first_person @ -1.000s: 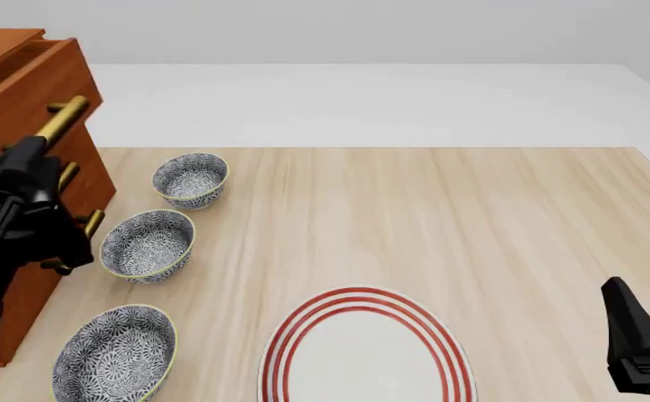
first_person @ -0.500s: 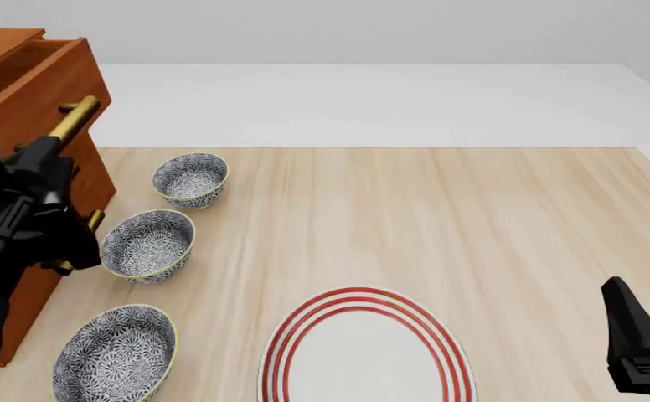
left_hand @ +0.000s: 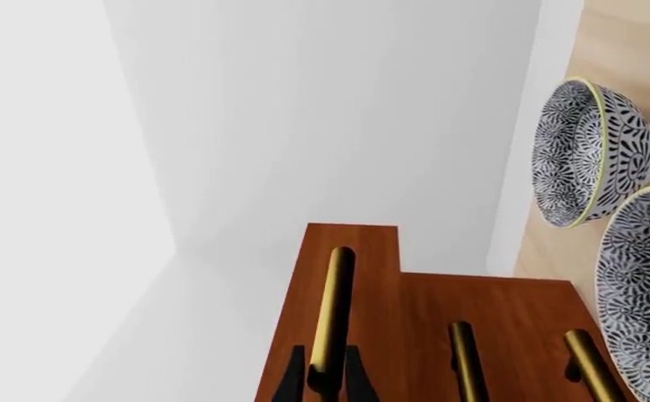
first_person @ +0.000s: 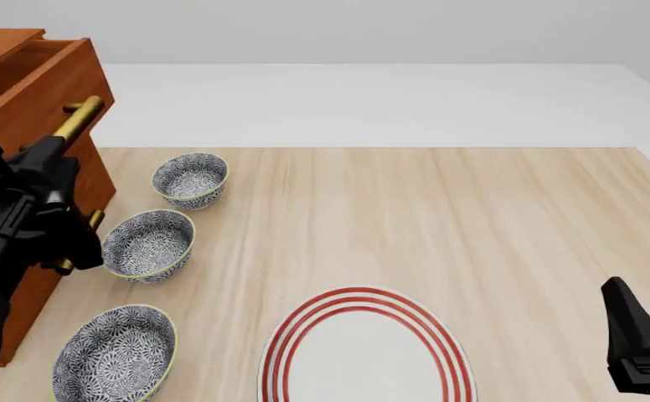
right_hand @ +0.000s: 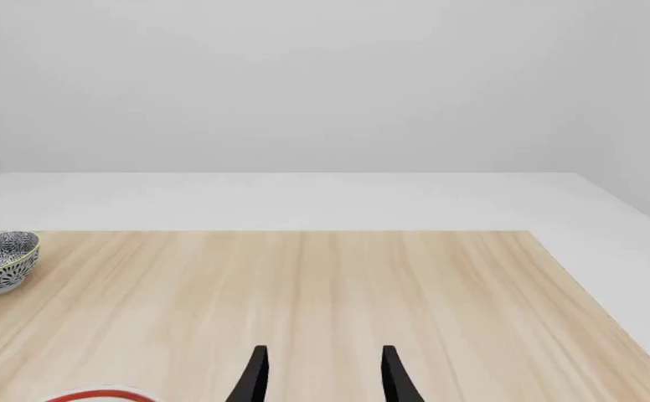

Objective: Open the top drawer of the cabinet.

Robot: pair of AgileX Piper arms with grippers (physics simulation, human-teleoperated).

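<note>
The reddish-brown cabinet [first_person: 94, 181] stands at the table's left edge. Its top drawer [first_person: 37, 84] sticks out from the cabinet front, and the open box shows from above. My left gripper [first_person: 57, 147] is shut on the top drawer's brass bar handle [first_person: 80, 115]. In the left wrist view, the two black fingers [left_hand: 292, 377] stand on either side of that handle [left_hand: 332, 318], with my left gripper [left_hand: 325, 381] closed around it. The two lower handles [left_hand: 467, 360] lie beside it. My right gripper [first_person: 642, 352] rests low at the near right. In its own wrist view my right gripper [right_hand: 325, 377] is open and holds nothing.
Three patterned bowls [first_person: 191, 178] [first_person: 148, 243] [first_person: 116, 352] sit in a row on the wooden table just right of the cabinet. A white plate with red rings [first_person: 364, 347] lies at the near middle. Pale floor lies beyond the table's far edge.
The top drawer has slid further out of the cabinet toward the bowls, with my left gripper moving along on its handle. Most of this happened in the first half second. The right arm has stayed still.
</note>
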